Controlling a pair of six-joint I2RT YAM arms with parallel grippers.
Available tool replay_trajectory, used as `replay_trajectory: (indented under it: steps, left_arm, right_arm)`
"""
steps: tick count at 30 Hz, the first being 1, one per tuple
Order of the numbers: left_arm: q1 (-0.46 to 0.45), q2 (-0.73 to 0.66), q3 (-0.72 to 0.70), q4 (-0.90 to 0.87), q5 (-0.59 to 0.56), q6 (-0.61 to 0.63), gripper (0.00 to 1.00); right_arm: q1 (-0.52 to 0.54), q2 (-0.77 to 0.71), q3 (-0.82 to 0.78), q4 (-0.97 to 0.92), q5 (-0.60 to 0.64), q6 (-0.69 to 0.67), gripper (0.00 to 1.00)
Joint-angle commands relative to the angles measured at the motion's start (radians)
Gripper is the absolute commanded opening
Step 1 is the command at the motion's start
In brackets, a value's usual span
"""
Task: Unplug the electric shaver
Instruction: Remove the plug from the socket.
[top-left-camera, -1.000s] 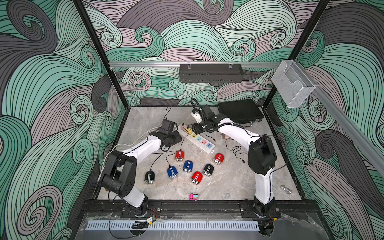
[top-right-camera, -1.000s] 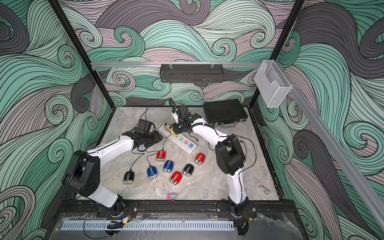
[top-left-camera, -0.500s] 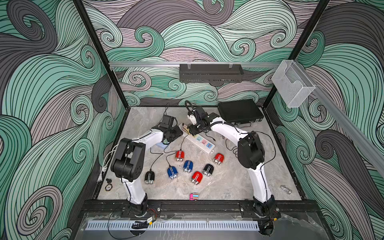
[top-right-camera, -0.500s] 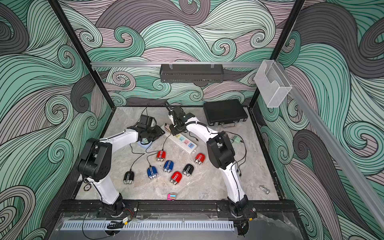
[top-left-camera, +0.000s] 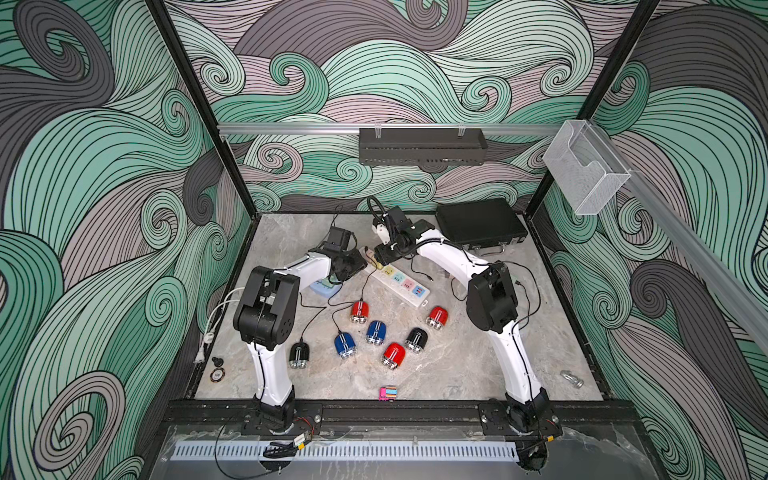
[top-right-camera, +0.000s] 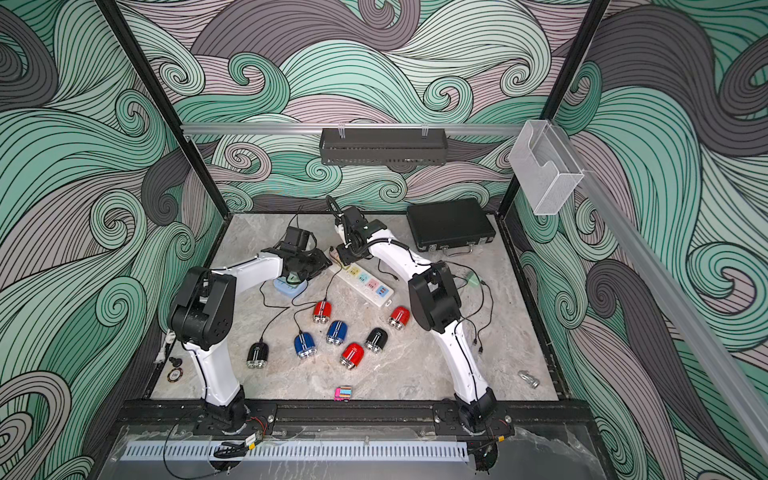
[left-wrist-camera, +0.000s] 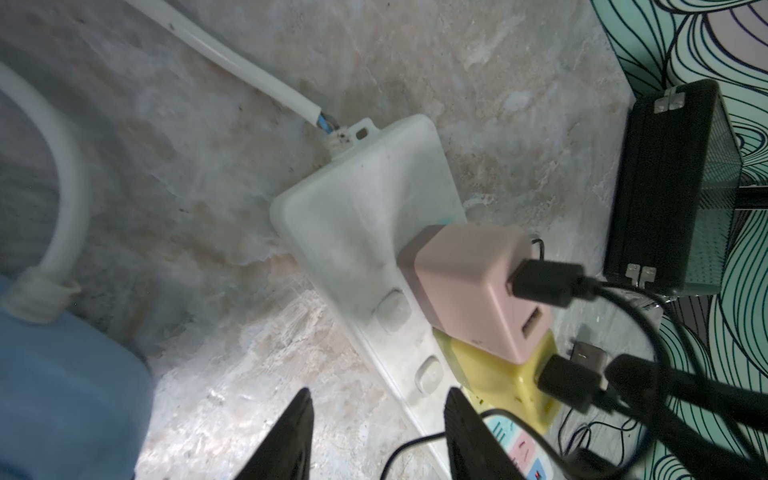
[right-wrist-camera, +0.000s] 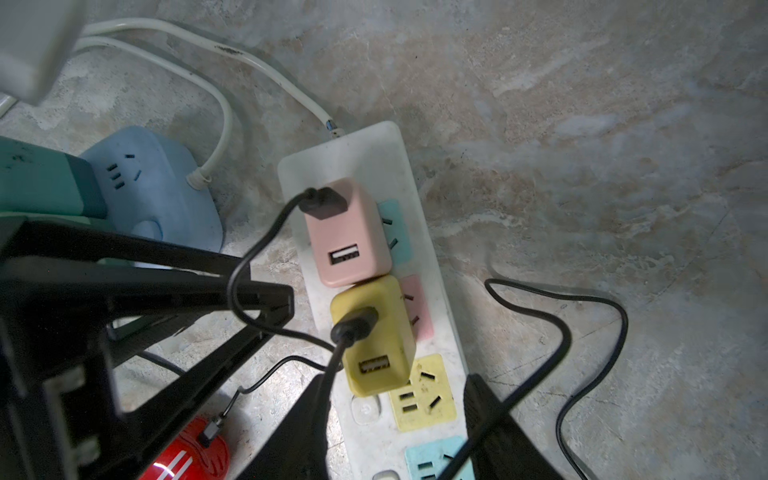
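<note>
Yellow adapter (right-wrist-camera: 395, 332): just ahead of right jaws, black USB plug (right-wrist-camera: 357, 324) seated.
Red shaver (right-wrist-camera: 187, 453): on worktop (right-wrist-camera: 582, 166), beside right jaws.
Right jaws: spread, empty, straddling power strip (right-wrist-camera: 365, 153).
Left jaws: spread, empty.
Risk: loose cable (right-wrist-camera: 515, 401) across right jaws may snag; adapter may lift too.

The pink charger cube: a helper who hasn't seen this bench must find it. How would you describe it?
On the marble tabletop, find the long white power strip lying diagonally near the back. The pink charger cube is plugged in nearest the strip's cord end. Unlike the yellow cube beside it, it is pink and closest to the white cord.
</note>
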Motion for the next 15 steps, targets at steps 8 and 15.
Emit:
replay_trajectory:
  steps: [8,15]
  left_arm:
    - [0.004,0.05,0.03,-0.017,0.016,0.018,0.5]
    - [0.002,0.077,0.026,-0.007,0.016,0.021,0.49]
  right_arm:
    - [-0.003,0.051,0.061,-0.054,-0.041,-0.041,0.49]
    - [-0.002,0.061,0.067,-0.056,-0.07,-0.044,0.47]
